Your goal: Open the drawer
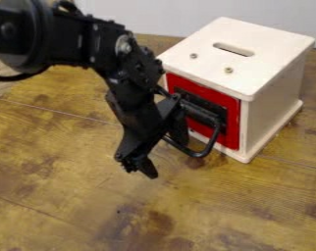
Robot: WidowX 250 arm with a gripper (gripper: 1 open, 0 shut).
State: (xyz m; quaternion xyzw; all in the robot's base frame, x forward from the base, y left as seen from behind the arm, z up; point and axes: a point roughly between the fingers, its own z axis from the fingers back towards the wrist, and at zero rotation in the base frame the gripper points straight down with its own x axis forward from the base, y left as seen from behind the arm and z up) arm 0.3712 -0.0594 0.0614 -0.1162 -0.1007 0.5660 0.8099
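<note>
Black arm (82,49) fills upper left of frame, reaching down toward centre. Its gripper (134,162) sits lower centre-left, pointing steeply down, tips close to the wooden bench (69,211); contact with the wood can't be told. Jaws spread wide, the drawer handle's loop between them, holding nothing.

Just right of the gripper: the drawer (200,103), red front panel, centre-right of frame, set in the cream-white cabinet (252,59). Looks fully shut, front roughly flush with the casing. Big black loop handle (207,132) sticks out from the red front toward lower left. Gripper body overlaps the left end of the loop in this view; one finger is inside the loop.

Handling, my guess: drawer is rigid plastic or painted wood, light, slides straight out. Handle looks stiff, thin-barred and smooth, so a pinch could slip; hooking a finger through the loop or closing on the front bar is the better hold. Pull should go straight out along the drawer's line, toward lower left of frame. Cabinet looks small and light and is not visibly fixed down, so it may drag along the bench instead of the drawer opening. Slot on top of cabinet (232,47) is irrelevant.
</note>
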